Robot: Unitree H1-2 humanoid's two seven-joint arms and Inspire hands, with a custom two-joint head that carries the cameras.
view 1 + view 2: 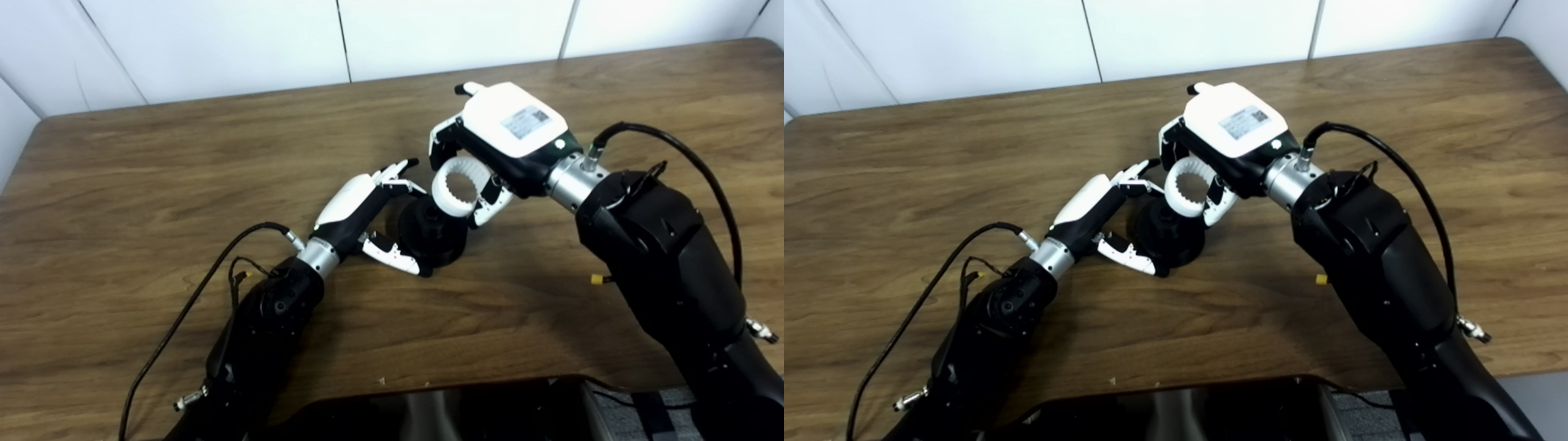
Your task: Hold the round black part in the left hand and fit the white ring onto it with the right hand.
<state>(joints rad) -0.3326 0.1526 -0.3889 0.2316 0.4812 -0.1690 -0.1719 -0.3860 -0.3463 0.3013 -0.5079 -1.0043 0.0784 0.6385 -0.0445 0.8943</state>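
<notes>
The round black part [433, 236] rests on the wooden table [153, 184] near the middle. My left hand [367, 214] wraps it from the left, fingers over its far side and thumb along its near side. The white toothed ring [460, 185] is tilted above the black part's upper right edge, its lower rim touching or nearly touching the part. My right hand [496, 141] is shut on the ring, fingers at its far side and thumb at its right. The ring [1191, 185] and black part [1167, 236] appear the same in the right eye view.
Black cables trail from both wrists across the table, left cable [202, 288] and right cable [692, 153]. A dark body panel [441, 407] fills the bottom edge. The white wall [245, 43] stands behind the table's far edge.
</notes>
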